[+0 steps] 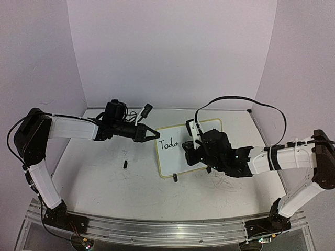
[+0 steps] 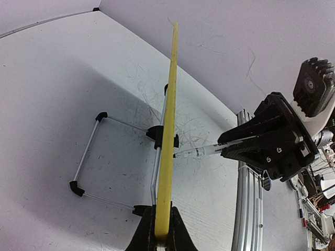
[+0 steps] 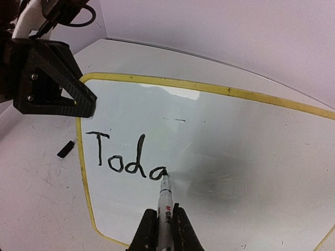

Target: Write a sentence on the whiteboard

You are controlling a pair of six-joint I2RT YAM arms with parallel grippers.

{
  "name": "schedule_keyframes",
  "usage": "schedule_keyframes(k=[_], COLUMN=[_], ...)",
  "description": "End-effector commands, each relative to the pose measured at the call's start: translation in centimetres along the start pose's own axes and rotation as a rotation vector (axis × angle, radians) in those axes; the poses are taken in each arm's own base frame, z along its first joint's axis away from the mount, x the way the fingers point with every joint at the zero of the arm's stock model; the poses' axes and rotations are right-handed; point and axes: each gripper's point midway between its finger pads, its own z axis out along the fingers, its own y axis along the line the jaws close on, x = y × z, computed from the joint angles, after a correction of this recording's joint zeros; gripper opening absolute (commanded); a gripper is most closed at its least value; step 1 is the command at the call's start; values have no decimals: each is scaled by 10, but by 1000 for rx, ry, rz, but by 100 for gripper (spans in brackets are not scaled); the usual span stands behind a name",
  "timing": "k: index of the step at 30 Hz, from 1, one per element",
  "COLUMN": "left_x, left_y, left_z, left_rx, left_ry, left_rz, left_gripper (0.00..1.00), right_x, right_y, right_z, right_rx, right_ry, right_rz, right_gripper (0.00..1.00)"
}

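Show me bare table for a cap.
Free: table left of the whiteboard, save a small black piece; also the near strip by the rail. Crowded: the whiteboard, left claw gripping its edge, right claw holding the marker on it.

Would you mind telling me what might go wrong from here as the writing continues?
1. The left gripper pinches the whiteboard only at its rim on one side, so pressure from the marker in the right gripper could swing or tip the board.
2. The lettering "Toda" already takes a good part of the width, so a long sentence may run out of room.
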Motion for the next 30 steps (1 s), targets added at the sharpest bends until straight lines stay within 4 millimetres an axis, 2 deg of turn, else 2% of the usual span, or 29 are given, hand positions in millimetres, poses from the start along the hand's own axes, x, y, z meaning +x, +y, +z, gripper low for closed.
schedule_keyframes(k=[1,15,23,30], left_x=[-17,-17,-16,-17], left_y=[-19,-19,-19,-19], left_z=[-9,-10,-9,-10], left_rx=[25,24,27,26], left_ry=[-34,-34,-32,-35], left_rz=[68,68,67,69], left_gripper=[0,0,0,0], right_x=[0,-2,-38,-36], right_y=[-10,-14,2,-1], right_z=[-3,-8,-24,-15], right_rx=[30,42,-66,-41], right_ry=[5,-1,-112,-104], right_rz=[9,1,27,27], right_gripper=[0,0,0,0])
